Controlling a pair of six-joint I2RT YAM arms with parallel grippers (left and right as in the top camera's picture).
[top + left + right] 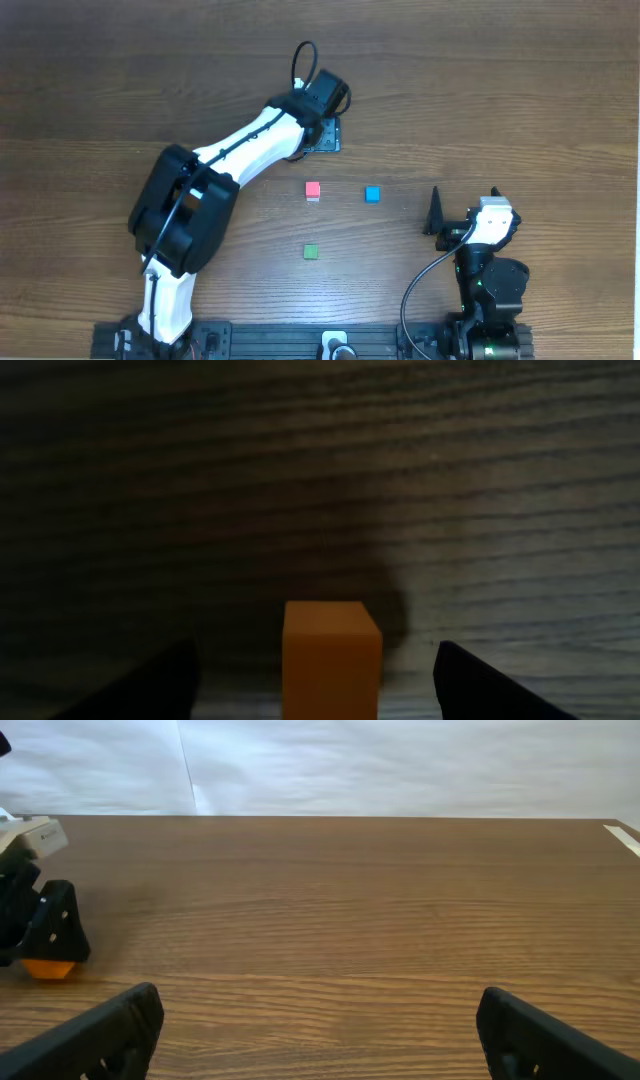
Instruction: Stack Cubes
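Note:
An orange cube (331,658) stands on the wooden table between the fingers of my left gripper (315,650), which is open and low around it, with a gap on each side. In the top view the left gripper (322,132) is at the far middle of the table and covers the cube. A pink cube (313,189), a blue cube (372,193) and a green cube (311,252) lie apart on the table nearer the arms. My right gripper (318,995) is open and holds nothing, back near its base (465,207). Its wrist view shows the orange cube (48,968) under the left gripper.
The wooden table (520,90) has free room on the far right and the whole left side. A white wall (400,765) rises behind the table's far edge.

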